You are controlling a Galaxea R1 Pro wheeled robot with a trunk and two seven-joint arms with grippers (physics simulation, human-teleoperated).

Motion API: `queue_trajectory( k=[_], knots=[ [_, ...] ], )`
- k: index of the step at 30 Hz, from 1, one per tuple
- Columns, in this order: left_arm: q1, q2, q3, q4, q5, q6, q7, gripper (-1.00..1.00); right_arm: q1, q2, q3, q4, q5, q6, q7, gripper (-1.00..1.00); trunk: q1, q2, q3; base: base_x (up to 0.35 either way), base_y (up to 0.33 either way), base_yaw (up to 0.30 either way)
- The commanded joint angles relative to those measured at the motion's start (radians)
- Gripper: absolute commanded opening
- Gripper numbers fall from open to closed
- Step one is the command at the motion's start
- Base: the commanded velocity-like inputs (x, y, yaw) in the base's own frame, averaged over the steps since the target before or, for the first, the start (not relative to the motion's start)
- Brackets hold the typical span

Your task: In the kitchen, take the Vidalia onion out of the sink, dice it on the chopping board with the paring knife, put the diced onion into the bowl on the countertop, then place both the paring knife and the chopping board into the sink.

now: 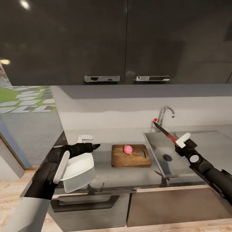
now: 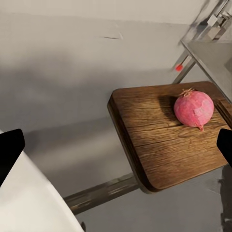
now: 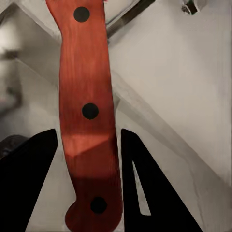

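Right wrist view: fingers (image 3: 87, 145) clamp paring knife (image 3: 87, 111).

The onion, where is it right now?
In the head view the onion sits whole on the chopping board, on the countertop between the bowl and the sink.

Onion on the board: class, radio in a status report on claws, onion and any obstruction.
Left claw holding white bowl. Right claw shut on paring knife, above the sink. Onion whole on chopping board. No obstruction seen.
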Motion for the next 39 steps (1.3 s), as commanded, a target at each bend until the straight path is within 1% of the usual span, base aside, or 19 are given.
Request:
queue_trajectory(
  k=[1, 3, 4, 5, 7, 9, 10, 11, 12, 14, 17, 22, 23, 24, 25, 27, 34, 36, 39],
  knots=[
    [-0.001, 0.000, -0.001, -0.001, 0.001, 0.004, -0.002, 1.00, -0.002, -0.006, 0.004, -0.007, 0.047, -0.002, -0.002, -1.00, 0.001, -0.002, -0.002, 0.000, 0.000, 0.000],
    [-0.001, 0.000, -0.001, -0.001, 0.001, 0.004, -0.002, 1.00, -0.002, -0.010, 0.001, -0.043, 0.138, -0.015, 0.022, -1.00, 0.001, -0.002, -0.002, 0.000, 0.000, 0.000],
    [-0.001, -0.001, -0.001, -0.001, 0.000, 0.004, -0.002, 1.00, -0.002, -0.012, -0.001, -0.071, 0.164, -0.019, 0.048, -1.00, 0.001, -0.002, -0.002, 0.000, 0.000, 0.000],
    [-0.001, -0.003, -0.001, -0.001, 0.000, 0.004, -0.001, 1.00, -0.003, -0.015, -0.006, -0.119, 0.193, -0.023, 0.120, -1.00, 0.001, -0.002, -0.002, 0.000, 0.000, 0.000],
    [-0.001, -0.005, -0.002, -0.001, 0.000, 0.004, 0.000, 1.00, -0.003, -0.017, -0.010, -0.146, 0.205, -0.025, 0.175, -1.00, 0.001, -0.002, -0.002, 0.000, 0.000, 0.000],
    [-0.001, -0.006, -0.002, -0.001, -0.001, 0.003, 0.001, 1.00, -0.002, -0.019, -0.012, -0.162, 0.217, -0.026, 0.200, -1.00, 0.001, -0.002, -0.002, 0.000, 0.000, 0.000],
    [-0.001, -0.006, -0.002, -0.001, -0.001, 0.003, 0.002, 1.00, -0.002, -0.022, -0.012, -0.165, 0.231, -0.027, 0.202, -1.00, 0.001, -0.002, -0.002, 0.000, 0.000, 0.000],
    [-0.001, -0.005, -0.002, -0.001, -0.001, 0.003, 0.003, 1.00, -0.002, -0.026, -0.013, -0.167, 0.259, -0.028, 0.204, -1.00, 0.001, -0.002, -0.002, 0.000, 0.000, 0.000],
    [-0.001, -0.005, -0.002, -0.001, -0.001, 0.003, 0.003, 1.00, -0.002, -0.029, -0.004, -0.169, 0.291, -0.034, 0.206, -1.00, 0.001, -0.002, -0.002, 0.000, 0.000, 0.000],
    [-0.001, -0.005, -0.002, -0.001, -0.001, 0.003, 0.004, 1.00, -0.002, -0.029, 0.031, -0.169, 0.314, -0.038, 0.205, -1.00, 0.001, -0.002, -0.002, 0.000, 0.004, 0.000],
    [-0.001, -0.006, -0.002, 0.001, 0.000, 0.003, 0.004, 1.00, -0.002, -0.029, 0.080, -0.167, 0.329, -0.040, 0.205, -1.00, 0.001, -0.002, -0.002, 0.000, 0.096, 0.000],
    [-0.001, -0.005, -0.001, 0.001, -0.001, 0.003, 0.005, 1.00, -0.002, -0.030, 0.108, -0.165, 0.346, -0.039, 0.203, -1.00, 0.001, -0.002, -0.002, 0.000, 0.228, 0.000],
    [-0.001, -0.005, -0.001, 0.001, -0.001, 0.003, 0.005, 1.00, -0.002, -0.030, 0.111, -0.164, 0.364, -0.040, 0.201, -1.00, 0.001, -0.002, -0.002, 0.000, 0.283, 0.000],
    [-0.001, -0.005, -0.001, 0.001, -0.001, 0.003, 0.005, 1.00, -0.002, -0.030, 0.114, -0.163, 0.403, -0.040, 0.198, -1.00, 0.001, -0.002, -0.002, 0.000, 0.178, 0.000],
    [-0.001, -0.005, -0.001, 0.001, -0.001, 0.003, 0.005, 1.00, -0.002, -0.030, 0.115, -0.163, 0.428, -0.040, 0.198, -1.00, 0.001, -0.002, -0.002, 0.000, 0.114, 0.000],
    [-0.001, -0.005, -0.001, 0.001, -0.001, 0.003, 0.005, 1.00, -0.002, -0.030, 0.120, -0.161, 0.469, -0.039, 0.196, -1.00, 0.001, -0.002, -0.002, 0.000, 0.048, 0.000],
    [-0.001, -0.005, -0.001, 0.001, 0.000, 0.003, 0.005, 1.00, -0.002, -0.029, 0.125, -0.159, 0.481, -0.039, 0.181, -1.00, 0.001, -0.002, -0.002, 0.000, 0.006, 0.000],
    [-0.001, -0.005, -0.002, 0.001, -0.001, 0.003, 0.005, 1.00, -0.002, -0.028, 0.145, -0.152, 0.482, -0.039, 0.178, -1.00, 0.001, -0.002, -0.002, 0.000, 0.000, 0.000],
    [-0.001, -0.006, -0.002, 0.001, -0.001, 0.003, 0.005, 1.00, -0.002, -0.027, 0.159, -0.139, 0.482, -0.039, 0.171, -1.00, 0.001, -0.002, -0.002, 0.000, 0.000, 0.000]
  ],
)
